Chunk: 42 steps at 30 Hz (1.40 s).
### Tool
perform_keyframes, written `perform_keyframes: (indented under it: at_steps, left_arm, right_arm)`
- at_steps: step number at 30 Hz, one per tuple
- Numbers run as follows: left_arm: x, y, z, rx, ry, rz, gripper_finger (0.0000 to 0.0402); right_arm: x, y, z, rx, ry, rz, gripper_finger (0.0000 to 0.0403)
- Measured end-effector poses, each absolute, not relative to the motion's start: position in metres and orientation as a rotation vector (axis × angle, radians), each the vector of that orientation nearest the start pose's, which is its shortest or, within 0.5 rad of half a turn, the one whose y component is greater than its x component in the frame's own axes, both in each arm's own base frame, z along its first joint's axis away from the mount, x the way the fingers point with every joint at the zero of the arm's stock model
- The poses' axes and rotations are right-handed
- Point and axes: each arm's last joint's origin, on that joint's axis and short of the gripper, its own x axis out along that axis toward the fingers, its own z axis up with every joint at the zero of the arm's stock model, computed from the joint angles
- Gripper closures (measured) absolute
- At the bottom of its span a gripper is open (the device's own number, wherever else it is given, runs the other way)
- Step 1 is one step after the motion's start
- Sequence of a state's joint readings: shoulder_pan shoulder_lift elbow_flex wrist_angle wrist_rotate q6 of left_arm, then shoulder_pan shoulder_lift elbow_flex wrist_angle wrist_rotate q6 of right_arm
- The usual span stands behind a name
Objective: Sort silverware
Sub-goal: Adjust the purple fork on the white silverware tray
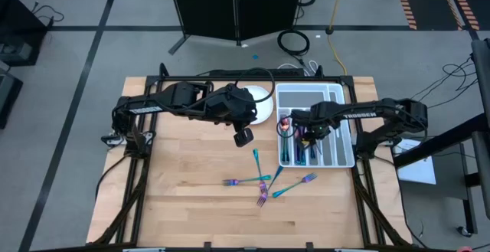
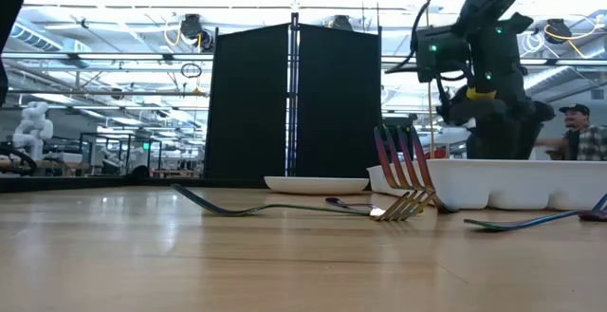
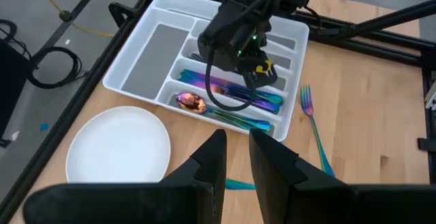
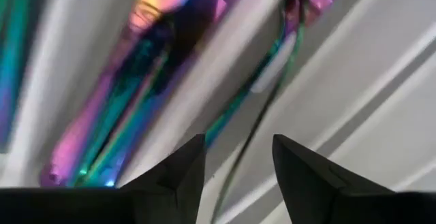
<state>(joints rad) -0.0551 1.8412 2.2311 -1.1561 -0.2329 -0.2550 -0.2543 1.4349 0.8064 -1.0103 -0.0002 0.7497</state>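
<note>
Hovering: right claw [image 1: 305, 133] released, low inside tray [image 1: 337, 99] | left claw [image 3: 235, 159] nearly clenched, empty, near plate [image 1: 259, 103] | forks [image 1: 264, 183] on table

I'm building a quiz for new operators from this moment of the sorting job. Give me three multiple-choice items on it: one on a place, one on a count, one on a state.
1. Where is the right tool?
A. Over the cutlery tray
B. Over the plate
C. Over the bare wood near the table's front edge

2. How many forks lie loose on the table?
A. One
B. Four
C. Nine

3. How do the right tool's fingers stand?
A. Clamped on a fork
B. Shut on nothing
C. Apart, a thin handle between them

Key: 1 A, the high view shows the right arm ending above the tray's compartments. 2 B, the high view shows four forks clustered in front of the tray. 3 C, the right wrist view shows a thin handle between the parted fingers, with sorted silverware lying below in the tray.
</note>
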Motion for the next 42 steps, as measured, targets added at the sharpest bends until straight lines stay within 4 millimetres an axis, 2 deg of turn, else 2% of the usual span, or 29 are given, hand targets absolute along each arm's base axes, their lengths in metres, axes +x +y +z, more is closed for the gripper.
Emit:
perform_keyframes:
  at_steps: [4, 8, 11, 13, 20, 24, 28, 32, 35, 42]
  left_arm:
    - [0.363, -0.013, 0.440, -0.134, 0.731, 0.266, 0.0336]
    - [0.364, -0.013, 0.441, -0.135, 0.721, 0.265, 0.0336]
    - [0.364, -0.013, 0.441, -0.136, 0.718, 0.265, 0.0336]
    - [0.364, -0.013, 0.441, -0.133, 0.719, 0.264, 0.0336]
    - [0.353, -0.012, 0.449, -0.106, 0.717, 0.260, 0.0336]
    - [0.345, -0.011, 0.457, -0.103, 0.692, 0.266, 0.0336]
    - [0.339, -0.010, 0.462, -0.098, 0.675, 0.265, 0.0336]
    - [0.335, -0.010, 0.466, -0.086, 0.667, 0.261, 0.0336]
    - [0.335, -0.010, 0.466, -0.080, 0.670, 0.257, 0.0336]
    - [0.333, -0.011, 0.466, -0.083, 0.679, 0.243, 0.0336]
  right_arm:
    - [0.199, -0.052, 0.165, 0.789, 1.509, -0.827, 0.0272]
    - [0.196, -0.050, 0.160, 0.818, 1.525, -0.808, 0.0327]
    - [0.195, -0.048, 0.161, 0.861, 1.541, -0.789, 0.0379]
    - [0.196, -0.048, 0.168, 0.870, 1.540, -0.802, 0.0393]
    - [0.199, -0.050, 0.208, 0.840, 1.513, -0.866, 0.0399]
    - [0.199, -0.049, 0.232, 0.754, 1.507, -0.982, 0.0401]
    - [0.205, -0.048, 0.245, 0.708, 1.452, -1.026, 0.0402]
    - [0.206, -0.044, 0.243, 0.631, 1.489, -1.096, 0.0402]
    - [0.210, -0.039, 0.234, 0.570, 1.580, -1.126, 0.0402]
    - [0.229, -0.034, 0.209, 0.548, 1.639, -1.166, 0.0403]
